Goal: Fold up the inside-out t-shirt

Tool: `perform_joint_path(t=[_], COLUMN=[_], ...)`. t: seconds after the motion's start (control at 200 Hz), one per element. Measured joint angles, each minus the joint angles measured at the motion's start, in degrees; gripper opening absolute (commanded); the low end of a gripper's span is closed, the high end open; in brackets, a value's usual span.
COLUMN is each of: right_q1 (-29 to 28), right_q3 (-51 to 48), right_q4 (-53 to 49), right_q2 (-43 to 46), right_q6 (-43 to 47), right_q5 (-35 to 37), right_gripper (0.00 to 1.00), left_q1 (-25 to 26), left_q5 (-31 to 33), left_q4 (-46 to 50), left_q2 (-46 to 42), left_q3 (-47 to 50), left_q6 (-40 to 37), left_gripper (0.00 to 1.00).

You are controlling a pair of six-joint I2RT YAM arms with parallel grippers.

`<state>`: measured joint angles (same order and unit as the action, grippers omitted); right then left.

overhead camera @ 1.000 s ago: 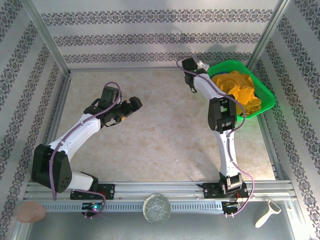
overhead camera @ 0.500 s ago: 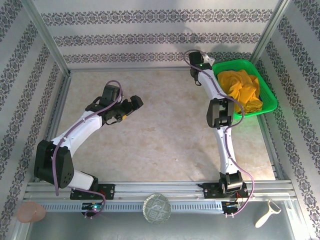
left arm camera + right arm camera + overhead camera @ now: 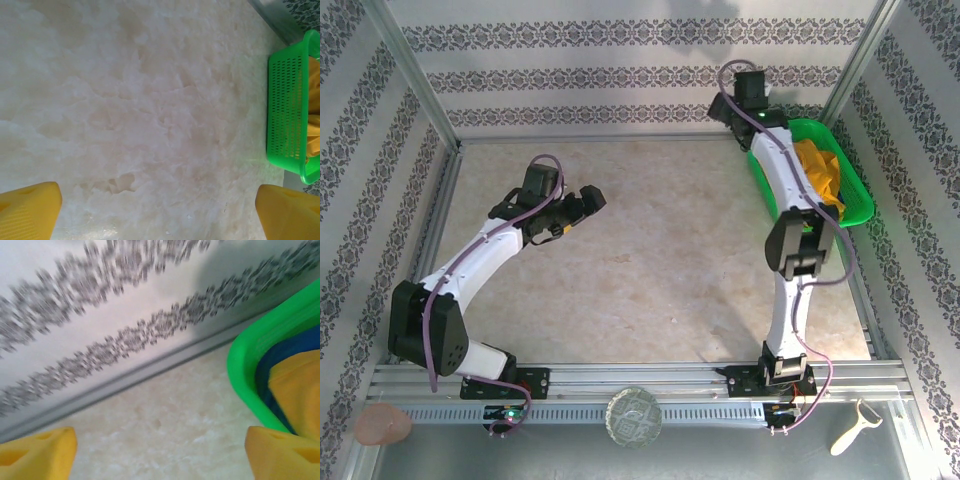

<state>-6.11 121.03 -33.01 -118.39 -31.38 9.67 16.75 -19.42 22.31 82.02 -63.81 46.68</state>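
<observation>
Mustard-yellow cloth t-shirt lies bunched inside a green perforated plastic basket at the far right corner of the beige marbled bench, per the top cam. The right arm's forearm crosses over the basket's left rim & hides part of the cloth. The right hand is up by the patterned back wall, just left of the basket; can't tell its jaw state from this angle. The left hand hangs over bare bench, centre-left, well apart from basket & shirt. On the near metal rail are a pale peeler at right, a round glassy disc mid, and a pinkish round lump at left.

Left wrist cam: the left hand has its yellow fingertips at the two bottom corners, spread wide w/ only bare bench btwn them, so it is open & holds nothing. The basket stands at the right edge of frame, w/ yellow cloth showing inside it.

Right wrist cam (blurred): the right hand also has its yellow fingertips far apart at the bottom corners w/ bare bench btwn them, so open & empty. The wall runs across the top. The basket's rim curves in at right; inside, a strip of dark blue cloth shows btwn the rim & the t-shirt.
</observation>
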Motion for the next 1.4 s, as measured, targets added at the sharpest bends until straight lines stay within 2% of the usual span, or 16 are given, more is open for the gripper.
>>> perform_joint_path(t=[0.065,0.245,0.425,0.605,0.704,0.889,1.034,1.174,1.279,1.399], right_q1=[1.5,9.8,18.5,21.7,21.9,22.5,21.5,17.4,13.5,9.4], right_q3=[-6.3,-24.1,-36.0,-36.7,-34.6,-33.4,-34.7,-35.4,-30.8,-22.4], right_q4=[1.0,1.2,-0.9,-0.3,1.4,4.6,6.1,6.8,7.0,7.6], right_q2=[6.9,18.2,19.3,17.7,13.7,8.5,12.3,23.3,30.4,34.2], right_q6=[-1.8,-7.4,-9.9,-8.1,-5.6,-3.1,-2.8,-3.1,-4.1,-5.8], right_q5=[1.4,8.4,10.4,7.1,2.7,-6.6,-8.9,-9.5,-12.4,-17.0], right_gripper=[0.98,0.98,0.98,0.96,0.83,0.00,0.00,0.00,0.00,0.00], left_q1=[0.0,0.0,0.0,0.0,0.0,0.0,0.0,0.0,0.0,-0.3], left_q5=[0.3,0.0,-2.7,-5.9,-6.6,-7.7,-8.7,-9.8,-10.3,-10.6], left_q4=[1.3,3.5,2.9,-0.5,-2.5,-7.3,-9.7,-10.6,-10.2,-9.7], left_q2=[-0.5,-3.8,-5.1,-5.1,-5.1,-5.1,-5.1,-5.2,-5.1,-5.1], left_q3=[-0.5,-1.7,-1.4,2.4,4.8,8.2,9.9,9.8,9.1,6.8], left_q6=[-0.4,-1.8,-2.3,-1.7,-1.3,0.0,0.5,0.0,-1.1,-2.9], left_gripper=[0.99,0.99,0.99,0.99,0.99,0.99,0.99,0.99,0.99,0.99])
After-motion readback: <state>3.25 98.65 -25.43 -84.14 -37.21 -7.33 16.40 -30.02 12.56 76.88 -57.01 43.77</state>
